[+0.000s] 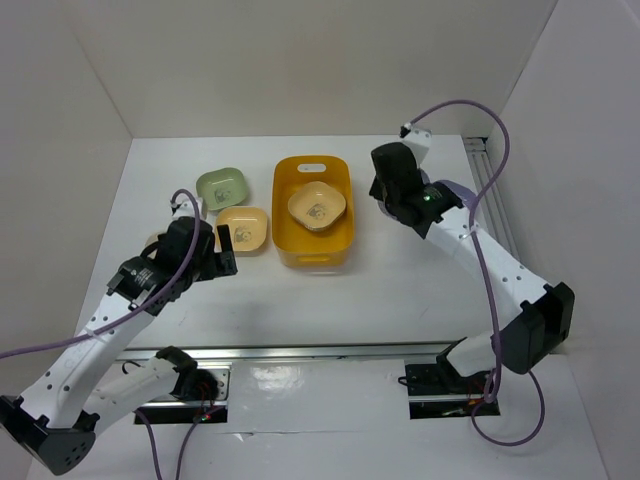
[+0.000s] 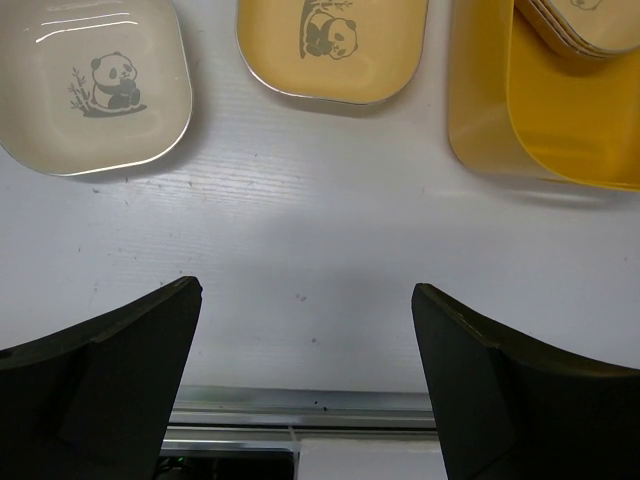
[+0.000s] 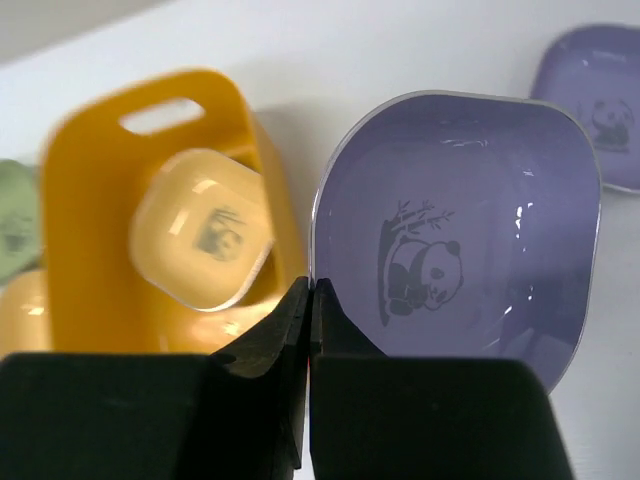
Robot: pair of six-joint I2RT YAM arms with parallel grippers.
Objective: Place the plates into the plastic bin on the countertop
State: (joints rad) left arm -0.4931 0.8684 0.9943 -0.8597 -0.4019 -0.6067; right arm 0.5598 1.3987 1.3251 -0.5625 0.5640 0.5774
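markings: the only print that can be made out is a grey panda with bamboo at the centre of each plate. it shows on the lavender plate (image 3: 470, 200), the cream plate (image 2: 90, 85), the yellow plate (image 2: 330, 45) and the top plate of the stack in the bin (image 1: 318, 207). no lettering or brand can be read.

surface and room: the countertop (image 1: 400, 290) is plain white and flat, closed in by white walls (image 1: 300, 70) at the back and both sides. a metal rail (image 1: 330, 352) runs along the near edge. purple cables (image 1: 497, 150) loop from both arms.

task items: the plastic bin (image 1: 281, 220), yellow-orange with a slot handle at each short end, stands mid-table. pale plates lie nested in its far half. a green plate (image 1: 222, 186) and the yellow plate lie just left of the bin, and the cream plate is further left. a second lavender plate (image 3: 595, 100) rests on the counter to the right, apart from the first.

right gripper (image 3: 311, 300): fingers pressed together on the rim of the lavender plate, which appears pinched between the tips, just beside the bin's right wall.

left gripper (image 2: 305, 340): jaws spread wide, holding nothing, over bare counter on the near side of the cream and yellow plates.
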